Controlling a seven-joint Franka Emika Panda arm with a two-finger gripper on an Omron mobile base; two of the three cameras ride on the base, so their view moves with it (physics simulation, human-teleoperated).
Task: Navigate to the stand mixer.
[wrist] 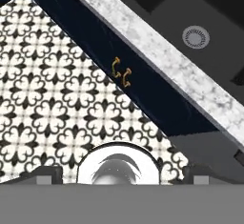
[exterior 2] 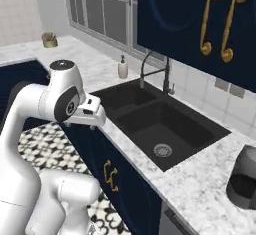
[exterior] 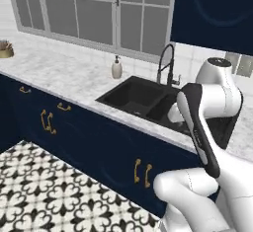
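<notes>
Marble bench [exterior 2: 200, 179] with black sink [exterior 2: 155, 124] fronts my base; a dark appliance [exterior 2: 243, 179] sits lower right. I see no stand mixer yet. Gripper [exterior 2: 95, 110] state: open. I advise driving on along the bench, arm tucked.

Worktop [exterior: 74, 78] white-grey marble. Sink [exterior 2: 155, 124] black. Cabinets [exterior: 89, 142] navy, handles [exterior: 142, 173] brass. Floor [exterior: 44, 191] black-white floral tile. Soap bottle [exterior: 116, 69] cream.

Faucet [exterior 2: 159, 74] behind sink [exterior 2: 162, 124]
</notes>
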